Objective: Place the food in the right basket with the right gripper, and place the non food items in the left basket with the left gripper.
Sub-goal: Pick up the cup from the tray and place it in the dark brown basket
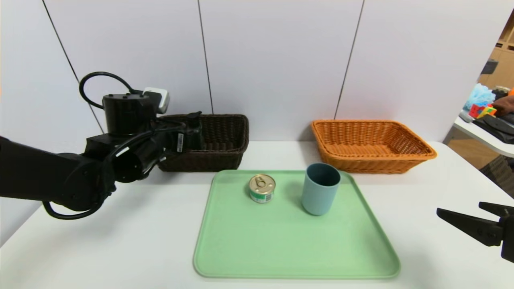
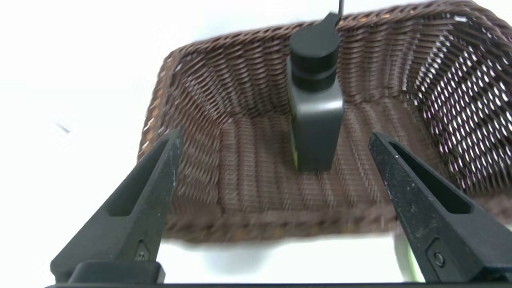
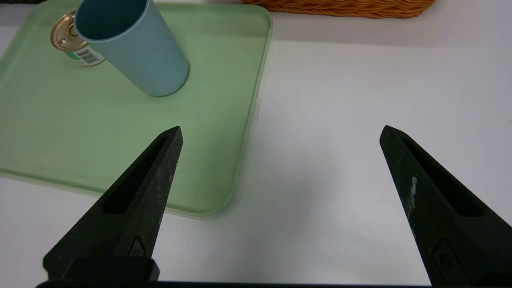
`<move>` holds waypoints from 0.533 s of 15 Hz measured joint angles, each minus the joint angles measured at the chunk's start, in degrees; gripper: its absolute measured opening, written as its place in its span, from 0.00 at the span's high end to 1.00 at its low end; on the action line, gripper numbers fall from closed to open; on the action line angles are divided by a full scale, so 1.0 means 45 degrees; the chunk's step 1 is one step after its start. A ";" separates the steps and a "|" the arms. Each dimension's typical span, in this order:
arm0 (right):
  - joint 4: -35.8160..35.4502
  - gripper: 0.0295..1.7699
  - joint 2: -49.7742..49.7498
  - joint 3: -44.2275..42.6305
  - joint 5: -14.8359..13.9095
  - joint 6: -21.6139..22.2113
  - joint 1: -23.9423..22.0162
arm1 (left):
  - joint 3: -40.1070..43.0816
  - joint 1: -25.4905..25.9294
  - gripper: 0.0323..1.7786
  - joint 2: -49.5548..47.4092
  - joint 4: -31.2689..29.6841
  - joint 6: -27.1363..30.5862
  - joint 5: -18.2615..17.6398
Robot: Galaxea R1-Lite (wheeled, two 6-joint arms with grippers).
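The black pump bottle (image 2: 316, 116) stands upright in the dark brown left basket (image 1: 225, 136), free of any grip. My left gripper (image 2: 276, 135) hangs open at that basket's near rim, with nothing between its fingers. The small tin can (image 1: 262, 188) with a gold lid and the blue-grey cup (image 1: 320, 188) stand side by side on the far half of the green tray (image 1: 281, 241). My right gripper (image 1: 461, 208) is open and empty well above the table, off the tray's right edge. The orange right basket (image 1: 371, 144) sits behind the tray with nothing in it.
A white wall rises directly behind both baskets. Bare white tabletop surrounds the tray in front and on both sides. A second table with toys and clutter (image 1: 488, 110) stands off to the far right.
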 joint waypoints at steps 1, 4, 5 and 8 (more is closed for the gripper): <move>0.0000 0.04 -0.0008 0.0000 0.0005 0.0005 0.0005 | 0.0325 -0.0049 0.07 -0.0374 0.0098 0.0000 -0.0019; 0.0000 0.04 -0.0092 0.0016 0.0135 0.0000 0.0014 | 0.1211 -0.0295 0.06 -0.1292 0.0152 -0.0003 -0.0049; 0.0000 0.04 -0.0130 0.0016 0.0160 0.0000 0.0014 | 0.1482 -0.0412 0.06 -0.1579 0.0146 -0.0008 -0.0060; 0.0005 0.04 -0.0184 0.0073 0.0179 -0.0014 0.0043 | 0.2473 -0.1219 0.06 -0.2411 0.0127 -0.0135 -0.0073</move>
